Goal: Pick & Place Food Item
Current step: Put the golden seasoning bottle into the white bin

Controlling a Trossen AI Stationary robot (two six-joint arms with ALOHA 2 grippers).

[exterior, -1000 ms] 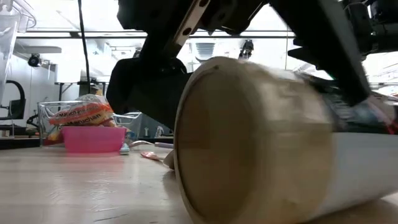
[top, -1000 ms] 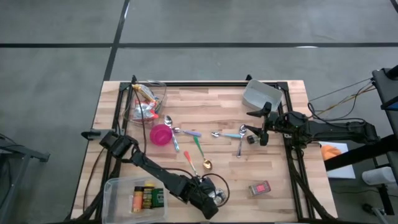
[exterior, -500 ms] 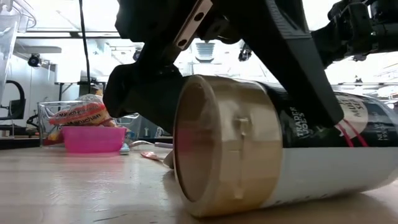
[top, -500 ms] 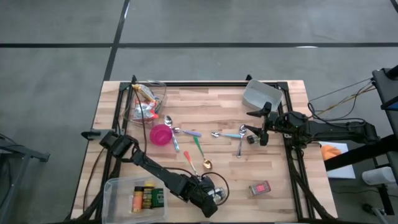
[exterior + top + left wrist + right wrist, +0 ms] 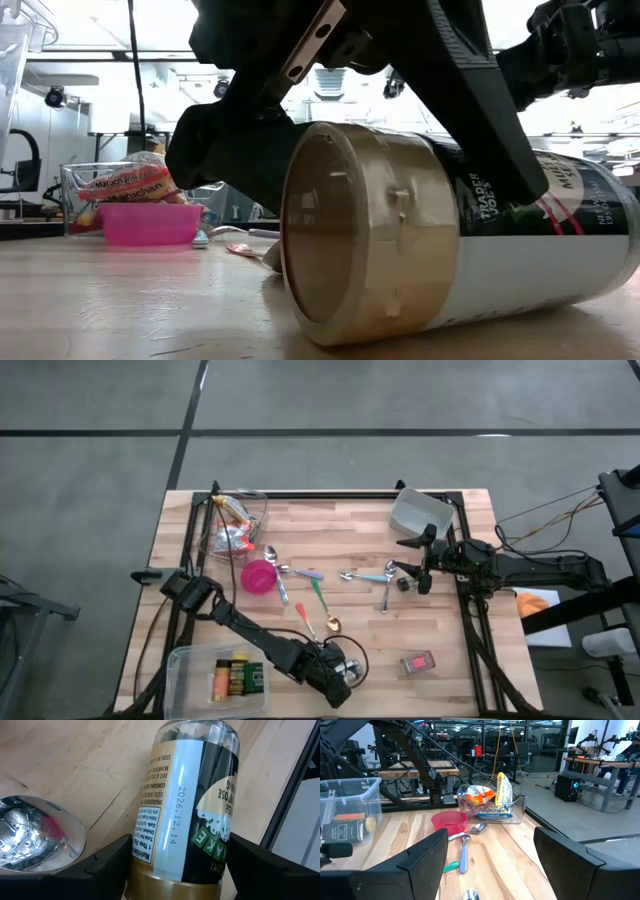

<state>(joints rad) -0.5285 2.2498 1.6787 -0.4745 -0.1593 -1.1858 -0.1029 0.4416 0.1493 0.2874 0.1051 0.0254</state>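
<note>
L gripper (image 5: 175, 865) clamps lying seasoning jar (image 5: 190, 805)

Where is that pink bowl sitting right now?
In the high view the pink bowl stands left of the table's middle, just below the clear bin of snack packets, with spoons lying at its right.

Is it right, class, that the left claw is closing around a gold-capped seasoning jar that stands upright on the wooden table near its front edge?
Not quite. The gold-capped seasoning jar lies on its side on the wooden table, not upright; the low view shows this. The rest holds: the left claw has its fingers either side of it, near the front edge.
</note>
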